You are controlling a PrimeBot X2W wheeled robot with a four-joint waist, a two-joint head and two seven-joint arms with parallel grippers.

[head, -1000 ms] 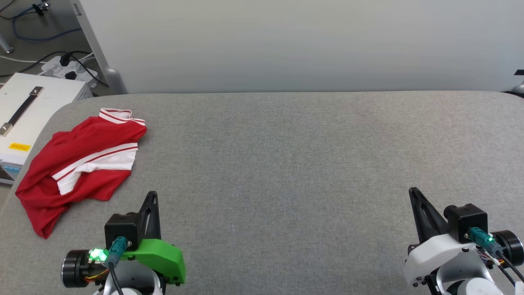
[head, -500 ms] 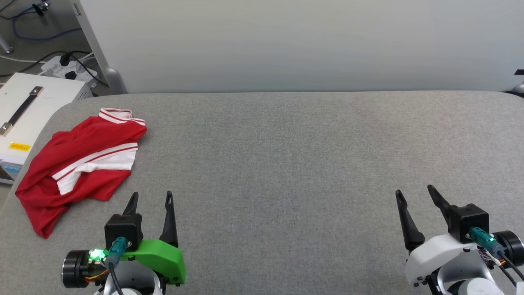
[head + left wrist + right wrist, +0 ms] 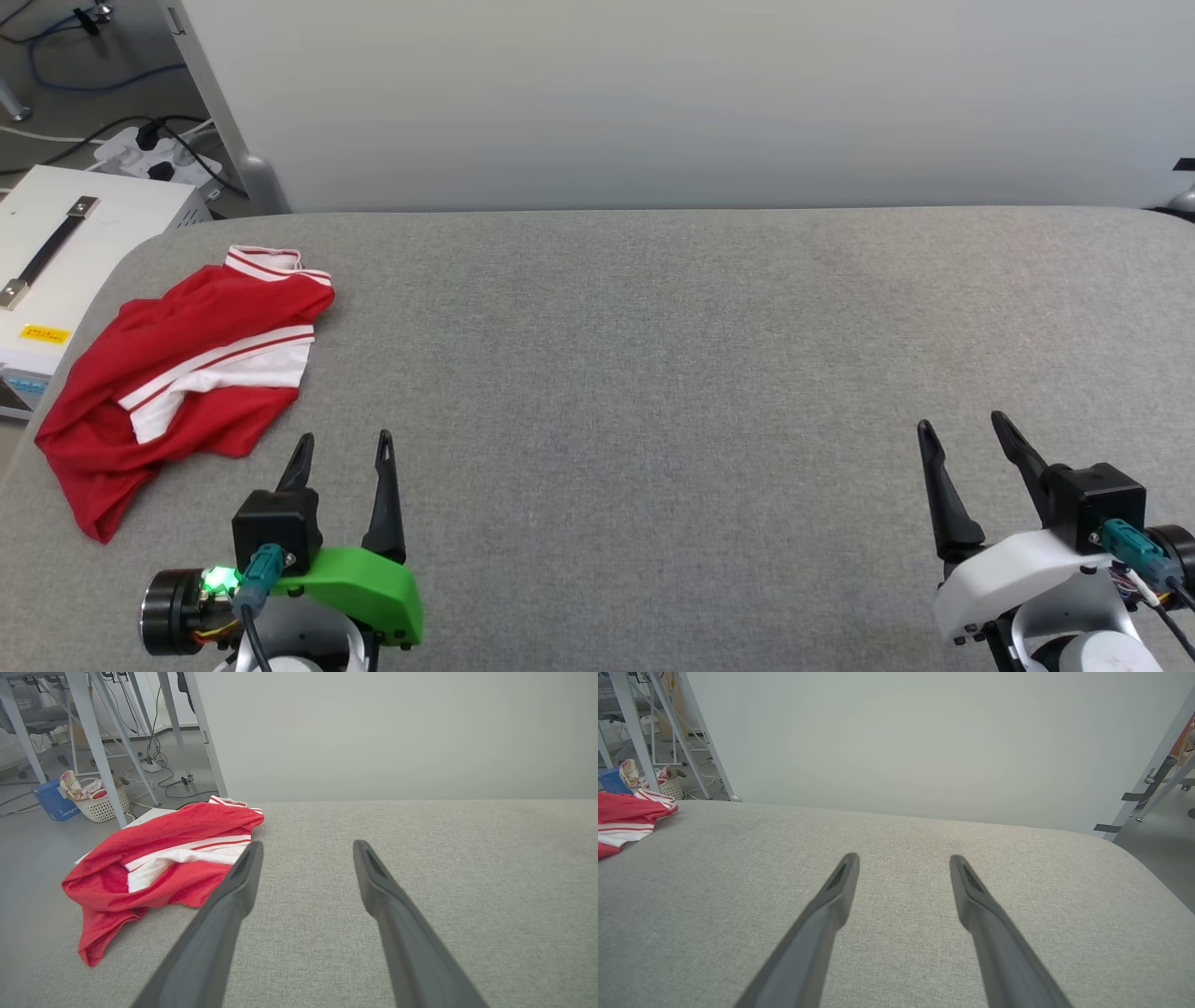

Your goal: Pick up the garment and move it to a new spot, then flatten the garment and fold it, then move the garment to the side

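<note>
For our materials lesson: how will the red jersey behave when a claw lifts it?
Probably floppy: the jersey lies crumpled in soft folds, so it should drape. Likely light: its layers look thin. Pushed, it may bunch on the fabric-covered table.

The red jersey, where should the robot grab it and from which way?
Probably the puffy red fold above the white sleeve, coming down from above with the open left gripper, which is nearest. The jersey lies crumpled, and a raised ridge gives something to pinch.
</note>
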